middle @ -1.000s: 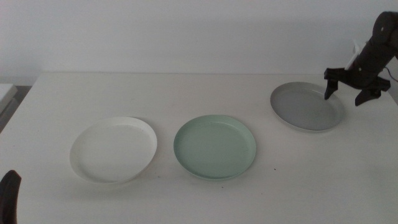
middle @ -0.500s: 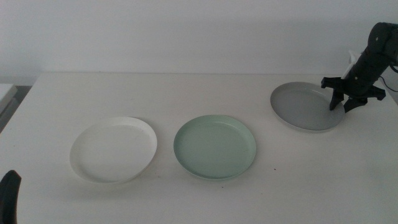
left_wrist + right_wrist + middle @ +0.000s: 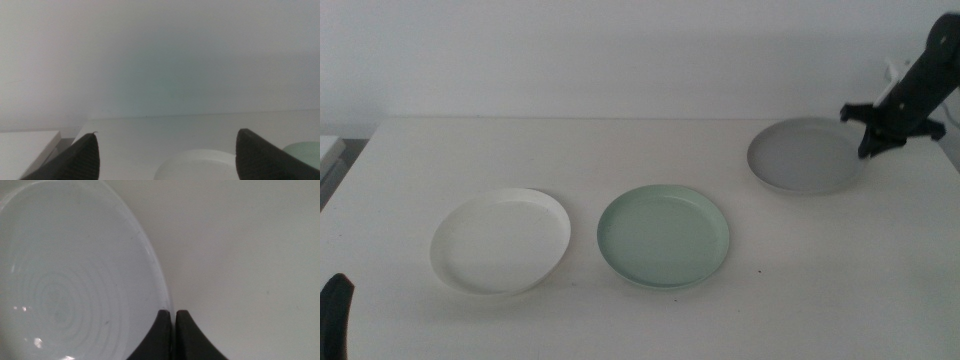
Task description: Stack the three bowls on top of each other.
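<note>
Right hand [image 3: 873, 135] seemingly pinching grey bowl [image 3: 802, 156] rim.

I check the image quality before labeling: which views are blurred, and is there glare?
Middle view: even, soft light, all three dishes sharp, only faint shadows. Left wrist view: hazy, the white dish and green dish cut off by the picture's edge. Right wrist view: small bright glints on the grey dish, away from where the right gripper holds its rim.
</note>
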Available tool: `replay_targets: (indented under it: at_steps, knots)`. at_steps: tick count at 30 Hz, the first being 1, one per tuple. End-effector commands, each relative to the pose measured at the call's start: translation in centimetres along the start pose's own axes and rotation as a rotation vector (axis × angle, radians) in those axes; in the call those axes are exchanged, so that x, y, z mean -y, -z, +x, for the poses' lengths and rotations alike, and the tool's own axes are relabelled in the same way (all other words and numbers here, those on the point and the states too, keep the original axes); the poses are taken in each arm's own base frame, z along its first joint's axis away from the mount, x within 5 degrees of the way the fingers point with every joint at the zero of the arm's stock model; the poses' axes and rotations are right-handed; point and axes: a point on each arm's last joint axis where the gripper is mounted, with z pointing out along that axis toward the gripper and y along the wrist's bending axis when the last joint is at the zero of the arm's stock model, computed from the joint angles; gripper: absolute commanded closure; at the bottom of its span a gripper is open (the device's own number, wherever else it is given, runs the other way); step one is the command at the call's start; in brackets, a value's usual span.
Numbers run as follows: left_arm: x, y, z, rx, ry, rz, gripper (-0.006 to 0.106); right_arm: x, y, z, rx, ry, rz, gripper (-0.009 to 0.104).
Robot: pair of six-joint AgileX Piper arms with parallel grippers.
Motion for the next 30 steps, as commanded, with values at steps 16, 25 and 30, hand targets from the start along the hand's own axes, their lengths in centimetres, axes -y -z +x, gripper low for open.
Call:
replay_targets:
  at_steps: [16, 25, 30]
  knots:
    - [0.0, 0.0, -0.1, 0.015, 0.004, -0.001, 0.007, -16.2, 7.9, 12.5, 0.066, 0.268, -0.187, 0.097]
    - [0.0, 0.0, -0.1, 0.015, 0.001, -0.001, 0.007, -19.1, 4.8, 14.8, 0.058, 0.291, -0.212, 0.097]
    - [0.0, 0.0, -0.1, 0.015, 0.003, -0.001, 0.007, -19.1, 3.0, 14.8, 0.04, 0.27, -0.196, 0.097]
